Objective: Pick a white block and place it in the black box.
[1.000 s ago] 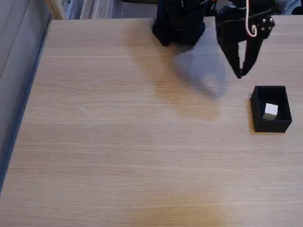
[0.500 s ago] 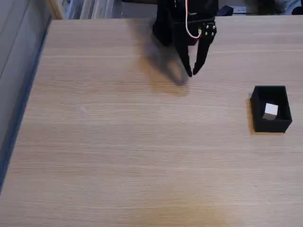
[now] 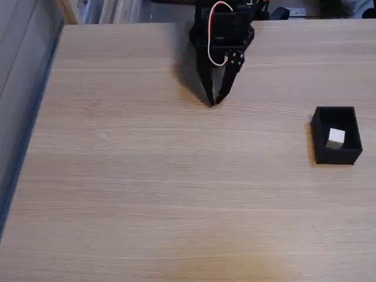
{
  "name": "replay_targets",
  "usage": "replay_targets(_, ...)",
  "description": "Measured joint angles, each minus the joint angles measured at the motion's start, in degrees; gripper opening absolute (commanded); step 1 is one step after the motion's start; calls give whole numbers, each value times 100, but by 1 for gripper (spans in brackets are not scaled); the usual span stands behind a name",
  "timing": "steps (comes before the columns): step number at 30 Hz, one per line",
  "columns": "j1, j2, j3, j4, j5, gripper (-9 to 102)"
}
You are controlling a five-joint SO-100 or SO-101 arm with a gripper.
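Light wood-grain laminate forms the table [image 3: 147, 194], which spans nearly the whole fixed view; a grey strip runs down its left edge, and blurred clutter lines the far edge at the top.

Fixed view, arm: the black five-joint arm [image 3: 222, 26] stands at the far edge of the table, slightly right of centre. A red and white cable loops across its upper body. The black two-finger gripper [image 3: 214, 101] points down toward the tabletop and toward the camera. Its two fingers converge to a single point with the tips together, and nothing sits between them. A soft shadow falls on the wood to the gripper's left.

Fixed view, task items: the small rectangular matte black box [image 3: 320, 132] with thin walls and an open top rests on the table well to the right of the gripper and somewhat nearer the camera. The tiny plain white cube [image 3: 336, 138] lies inside this box, on its floor, well apart from the gripper.
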Motion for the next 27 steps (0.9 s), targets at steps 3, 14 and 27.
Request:
replay_targets(3,-18,299,18,554,132,0)
replay_targets(14,-176,545,18,896,1468,0)
replay_targets(27,-360,545,18,932,756,0)
